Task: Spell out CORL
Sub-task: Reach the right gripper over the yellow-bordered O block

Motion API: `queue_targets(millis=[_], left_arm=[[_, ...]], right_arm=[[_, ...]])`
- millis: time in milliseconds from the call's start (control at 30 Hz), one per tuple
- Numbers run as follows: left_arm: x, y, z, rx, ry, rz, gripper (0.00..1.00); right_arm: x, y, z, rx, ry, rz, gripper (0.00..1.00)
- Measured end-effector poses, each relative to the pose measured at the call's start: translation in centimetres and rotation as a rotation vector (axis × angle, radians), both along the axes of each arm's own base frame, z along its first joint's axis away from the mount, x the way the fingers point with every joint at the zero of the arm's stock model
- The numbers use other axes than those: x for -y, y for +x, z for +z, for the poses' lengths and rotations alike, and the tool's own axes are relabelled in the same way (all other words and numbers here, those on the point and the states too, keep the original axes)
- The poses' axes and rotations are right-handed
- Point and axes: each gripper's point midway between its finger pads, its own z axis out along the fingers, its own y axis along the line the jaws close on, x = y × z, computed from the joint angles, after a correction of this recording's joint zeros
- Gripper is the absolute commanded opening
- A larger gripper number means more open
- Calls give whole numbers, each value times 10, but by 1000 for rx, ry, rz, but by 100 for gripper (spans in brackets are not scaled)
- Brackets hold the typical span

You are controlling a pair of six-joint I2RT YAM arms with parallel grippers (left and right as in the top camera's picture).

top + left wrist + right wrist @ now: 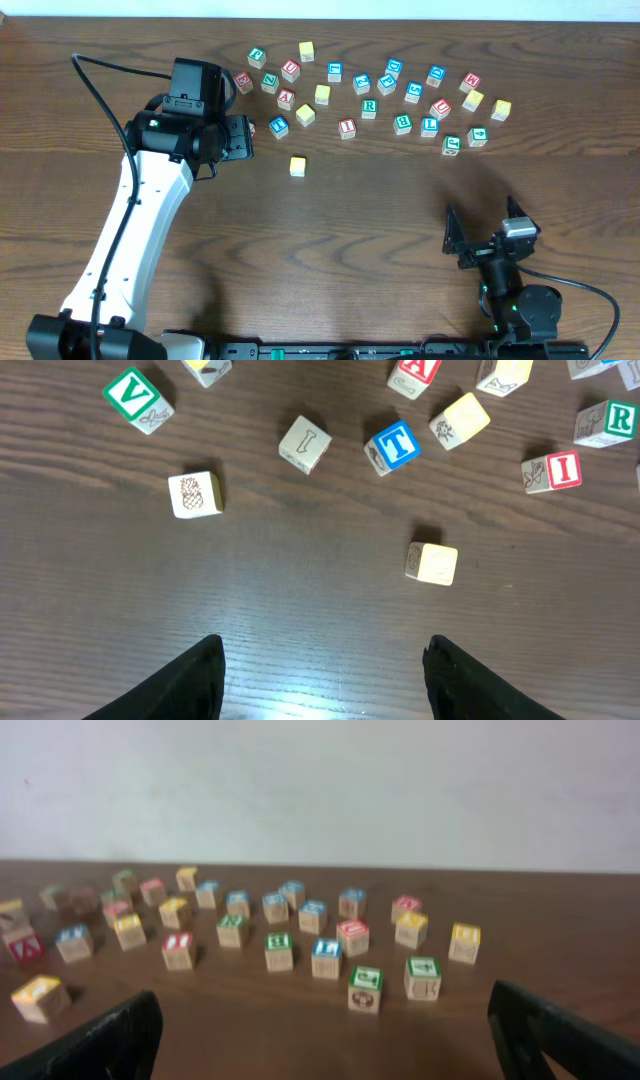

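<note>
A dark wood-grain table point(380, 220) is meeting a pale wall point(320, 790) behind. Letter blocks point(369, 108) are lying scattered along its far side. The left hand point(325, 648) is hovering spread beside them; the right hand point(322, 1000) is hovering spread, well apart.

Wooden letter blocks point(322, 94) lie scattered across the upper middle; green R point(369, 108) mid-cluster, blue L point(430, 126) further right, 1 yellow block point(297, 166) alone below them.
</note>
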Motion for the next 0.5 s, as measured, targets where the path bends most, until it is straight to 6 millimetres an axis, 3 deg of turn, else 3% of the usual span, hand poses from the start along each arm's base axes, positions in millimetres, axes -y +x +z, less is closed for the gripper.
queue_targets(millis=[267, 500], left_arm=[[0, 1, 1, 5, -1, 0, 63], [0, 1, 1, 5, -1, 0, 63]], right_arm=[[0, -1, 29, 115, 6, 0, 99], [0, 3, 48, 102, 6, 0, 99]])
